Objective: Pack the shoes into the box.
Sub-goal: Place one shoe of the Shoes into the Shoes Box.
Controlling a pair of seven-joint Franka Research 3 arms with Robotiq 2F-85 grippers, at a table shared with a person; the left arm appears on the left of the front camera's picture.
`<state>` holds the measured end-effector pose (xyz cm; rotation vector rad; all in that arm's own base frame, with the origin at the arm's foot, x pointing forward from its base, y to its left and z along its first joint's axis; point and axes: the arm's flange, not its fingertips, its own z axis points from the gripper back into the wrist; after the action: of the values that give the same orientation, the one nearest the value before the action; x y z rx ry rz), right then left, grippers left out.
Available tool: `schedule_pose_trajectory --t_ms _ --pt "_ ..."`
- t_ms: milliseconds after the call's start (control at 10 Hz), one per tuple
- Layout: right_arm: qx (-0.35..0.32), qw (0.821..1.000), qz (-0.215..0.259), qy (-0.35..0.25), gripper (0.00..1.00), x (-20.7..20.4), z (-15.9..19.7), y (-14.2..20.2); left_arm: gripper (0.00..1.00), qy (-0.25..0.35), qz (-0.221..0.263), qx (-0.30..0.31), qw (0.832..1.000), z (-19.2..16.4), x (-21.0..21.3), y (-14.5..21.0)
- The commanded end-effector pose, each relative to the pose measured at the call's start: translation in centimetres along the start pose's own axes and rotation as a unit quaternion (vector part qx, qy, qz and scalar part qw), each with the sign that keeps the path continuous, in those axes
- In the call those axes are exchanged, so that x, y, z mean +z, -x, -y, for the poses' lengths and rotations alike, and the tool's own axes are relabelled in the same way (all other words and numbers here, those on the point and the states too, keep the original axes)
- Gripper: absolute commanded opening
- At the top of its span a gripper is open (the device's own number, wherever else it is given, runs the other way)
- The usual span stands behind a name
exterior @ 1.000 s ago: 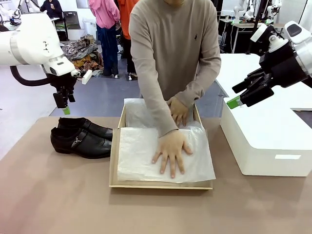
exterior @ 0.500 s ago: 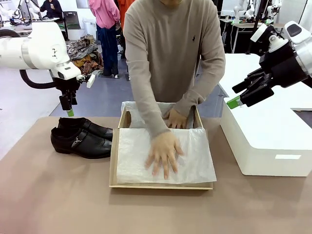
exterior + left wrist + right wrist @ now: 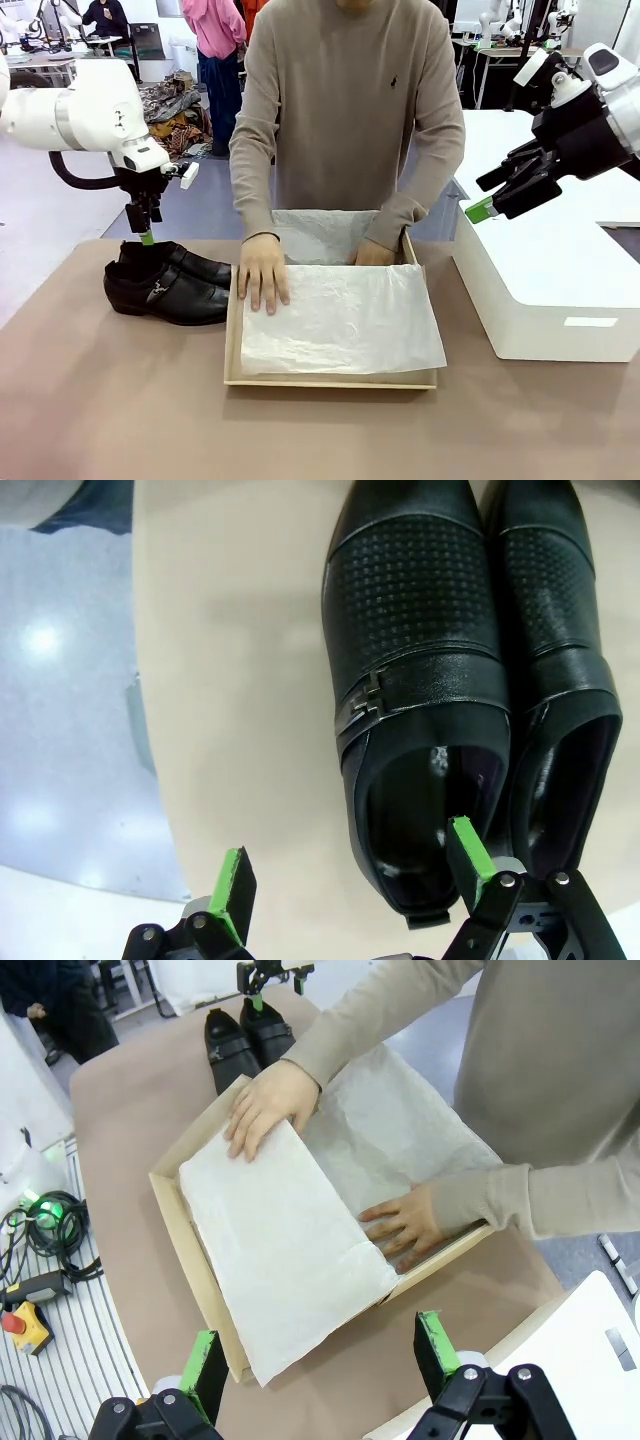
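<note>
The shoes (image 3: 168,285), a glossy black pair with a small metal buckle, lie side by side on the tan table left of the box (image 3: 232,345). The open cardboard box is lined with crinkled white tissue (image 3: 345,320). One hand of the person (image 3: 263,272) presses the tissue at the box's left edge, and the other hand (image 3: 372,252) rests at its far end. My left gripper (image 3: 147,236) hangs open just above the heel end of the shoes (image 3: 430,680), with one fingertip (image 3: 465,845) over the farther shoe's opening and the other over bare table. My right gripper (image 3: 483,197) is open, raised above the white block.
A large white rectangular block (image 3: 545,275) stands to the right of the box. The box (image 3: 175,1215) and the shoes (image 3: 240,1035) appear from above, with cables and a controller off the table edge. The front of the table is bare.
My left gripper has come down and to the right, closer to the shoes' heels. The person's hand slid from the middle of the tissue to the box's left edge. The right arm stayed still.
</note>
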<state>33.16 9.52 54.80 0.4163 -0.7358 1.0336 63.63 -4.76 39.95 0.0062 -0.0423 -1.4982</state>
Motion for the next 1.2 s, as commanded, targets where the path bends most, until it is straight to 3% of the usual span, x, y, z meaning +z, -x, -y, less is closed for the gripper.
schedule_pose_trajectory --t_ms 0,1100 --pt "0.007 1.0 0.011 -0.007 1.0 -0.1 0.3 0.0 1.0 0.005 0.009 -0.019 1.0 -0.8 0.1 0.3" --pt "0.007 1.0 0.011 -0.007 1.0 -0.1 0.3 0.0 1.0 0.031 0.0 -0.031 0.999 -2.2 -2.3 -0.2"
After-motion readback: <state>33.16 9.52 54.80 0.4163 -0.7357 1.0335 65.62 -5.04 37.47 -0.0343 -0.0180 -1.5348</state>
